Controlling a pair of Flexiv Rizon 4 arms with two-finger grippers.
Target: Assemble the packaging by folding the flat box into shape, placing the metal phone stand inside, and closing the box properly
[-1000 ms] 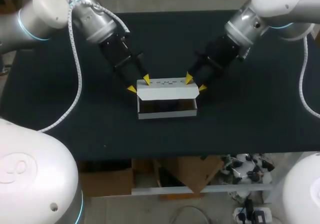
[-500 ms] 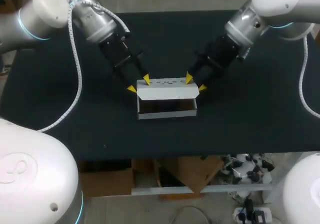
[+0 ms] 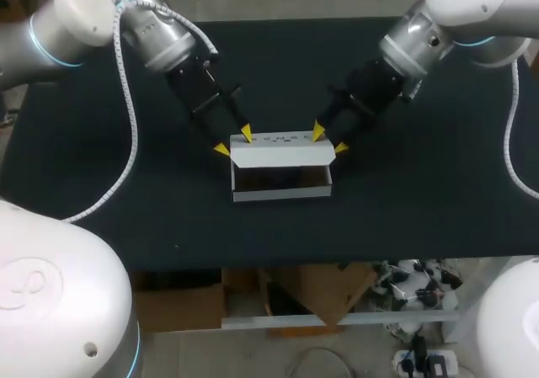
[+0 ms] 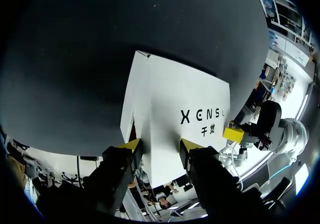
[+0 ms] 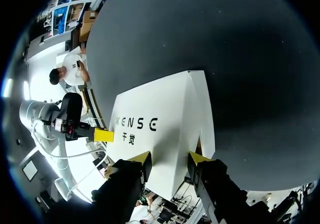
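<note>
A white box (image 3: 282, 192) stands in the middle of the black table, its front side open onto a dark inside whose contents I cannot make out. Its lid (image 3: 282, 151) leans forward over the opening from the back edge. My left gripper (image 3: 233, 141) straddles the lid's back left corner, open, one yellow tip on either side of that corner. My right gripper (image 3: 329, 140) straddles the back right corner the same way, open. The left wrist view has the printed lid (image 4: 175, 109) running between its gripper (image 4: 161, 145). In the right wrist view the lid (image 5: 160, 119) lies between that gripper (image 5: 170, 158).
The black table (image 3: 421, 210) spreads bare on all sides of the box. Both arms slant in from the back corners and meet at the lid. Each wrist view catches the other arm's yellow fingertip (image 4: 233, 134) (image 5: 103, 135) at the lid's far corner.
</note>
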